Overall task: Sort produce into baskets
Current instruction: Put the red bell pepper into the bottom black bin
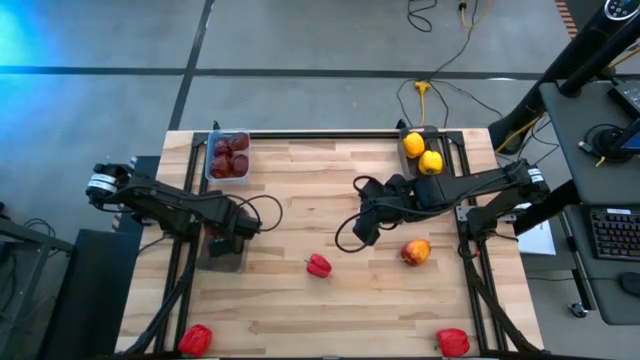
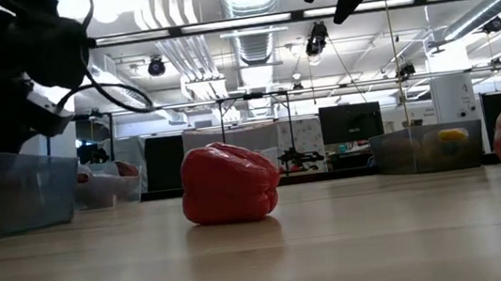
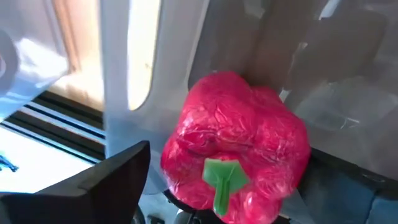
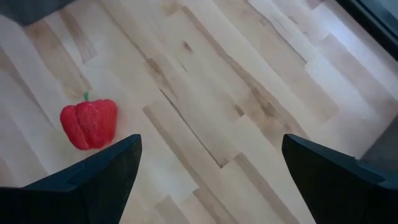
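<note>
my left jaws (image 1: 226, 240) sit over the grey bin (image 1: 222, 262) at the bench's left edge, and a red pepper (image 3: 236, 146) lies between them inside it. i can't tell whether i have fully let go. if i lift now, the pepper could catch on a finger and come back out, or i could nudge the thin bin wall and shift it. that arm is folded low, reaching in from the left.

my right jaws (image 4: 208, 168) stand wide open and empty, hanging over bare bench (image 1: 300, 180) near the middle. another red pepper (image 1: 318, 265) lies just nearer and left of them; coming down off-centre could roll it away. the orange-red piece (image 1: 416, 252) sits close on the right.
</note>
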